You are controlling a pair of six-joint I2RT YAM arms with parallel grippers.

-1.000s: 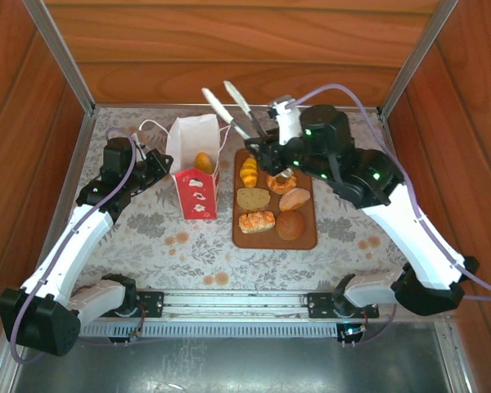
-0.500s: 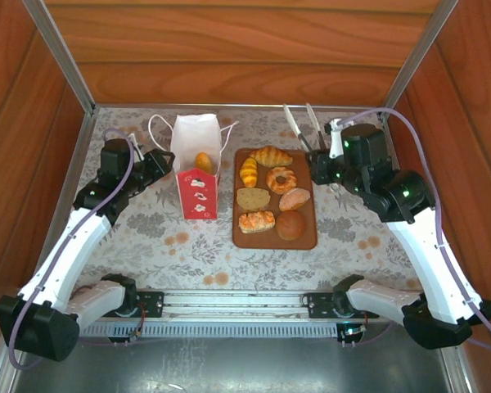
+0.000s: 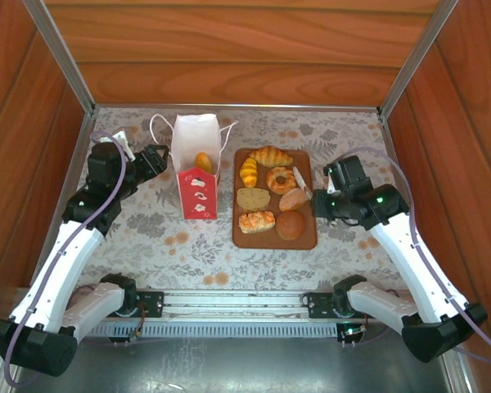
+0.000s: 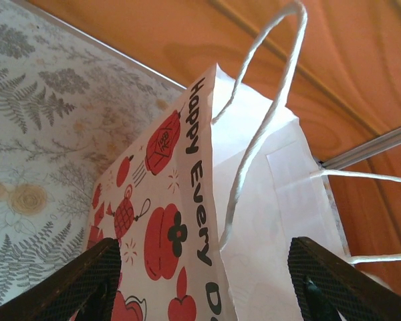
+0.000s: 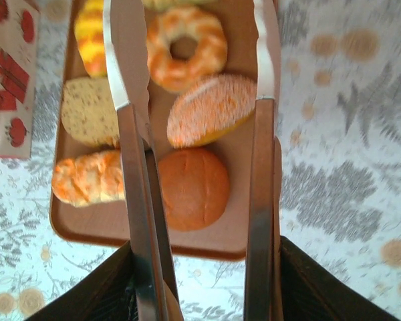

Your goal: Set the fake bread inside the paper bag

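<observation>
Right wrist view: your right gripper (image 5: 204, 275) clamps the tongs (image 5: 134, 167), whose blades are spread astride the oval roll (image 5: 210, 110) and round bun (image 5: 194, 187) on the tray (image 5: 214, 251). I judge this the pick-up step: lower, squeeze, then carry to the bag (image 3: 198, 176), which already holds a small roll (image 3: 204, 161). Your left gripper (image 4: 207, 281), jaws apart, is just left of the bag.

Tongs (image 5: 138, 200) flank round bun (image 5: 193, 188); oval roll (image 5: 210, 110) too.

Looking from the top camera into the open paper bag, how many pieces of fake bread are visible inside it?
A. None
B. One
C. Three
B: in the top view, a single small golden bread piece lies inside the open paper bag.
</observation>
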